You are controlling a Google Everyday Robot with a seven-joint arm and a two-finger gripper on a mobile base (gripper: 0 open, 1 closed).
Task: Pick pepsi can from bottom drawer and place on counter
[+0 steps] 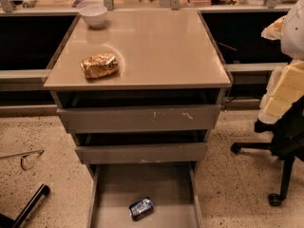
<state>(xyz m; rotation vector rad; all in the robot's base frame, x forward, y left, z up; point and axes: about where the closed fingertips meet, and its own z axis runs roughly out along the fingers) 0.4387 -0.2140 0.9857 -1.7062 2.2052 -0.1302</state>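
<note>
The pepsi can point(141, 207), small and blue with white markings, lies on its side on the flat grey floor of the bottom drawer point(114, 184), near the drawer's front middle. The bottom drawer is pulled wide open. The two shallower drawers above it stand slightly open, and the upper one point(137, 118) has a scratched front. The beige glossy counter point(156, 46) tops the cabinet. My right gripper is in view at the right edge of the camera view.
A golden-brown shiny snack bag point(99, 65) lies on the counter's front left. A white bowl point(93, 15) stands at its back left corner. A black office chair point(285, 141) stands at the right. A dark bar point(29, 205) and a thin metal piece point(23, 158) lie on the floor at the left.
</note>
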